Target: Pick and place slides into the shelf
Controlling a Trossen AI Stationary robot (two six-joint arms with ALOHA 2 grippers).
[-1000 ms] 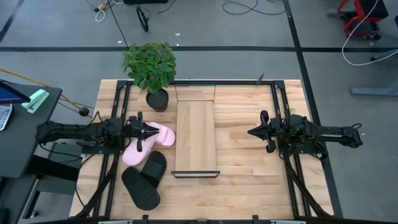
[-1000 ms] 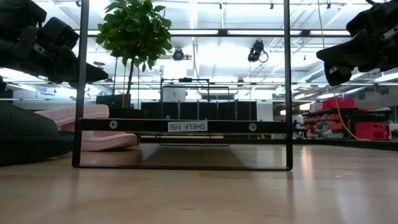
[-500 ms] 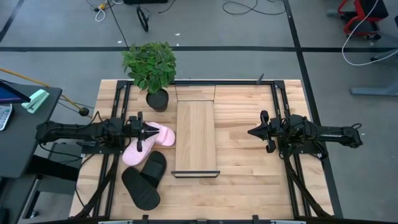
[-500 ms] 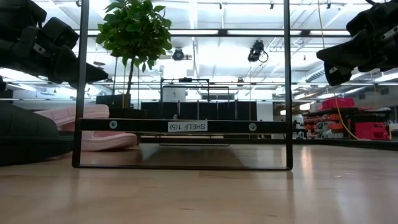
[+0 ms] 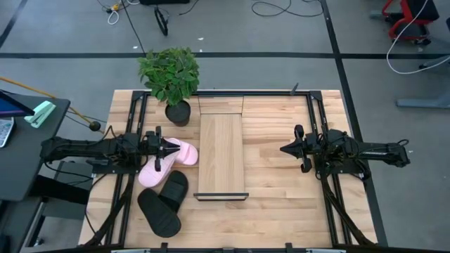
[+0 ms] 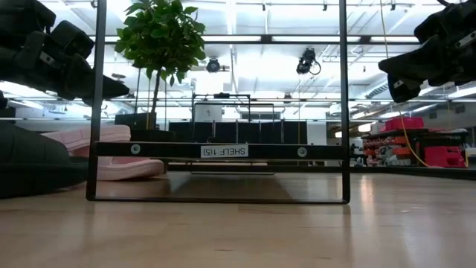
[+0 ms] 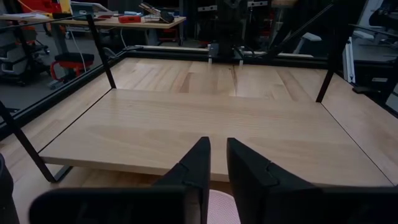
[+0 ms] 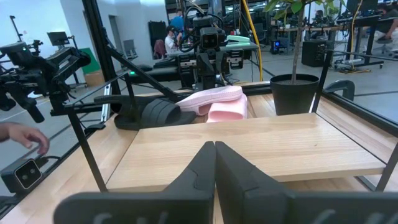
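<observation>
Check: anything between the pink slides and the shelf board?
Nothing visible. The pink slides lie just left of the shelf, whose board is bare. The left gripper hangs over them; the plant stands behind, clear of the path.

You have two pink slides (image 5: 167,159) stacked together and two black slides (image 5: 164,204) on the table. There is one shelf (image 5: 221,151), one potted plant (image 5: 171,79), and two grippers: the left gripper (image 5: 171,149) and the right gripper (image 5: 284,149). One person's hand (image 8: 28,138) shows in the right wrist view.
</observation>
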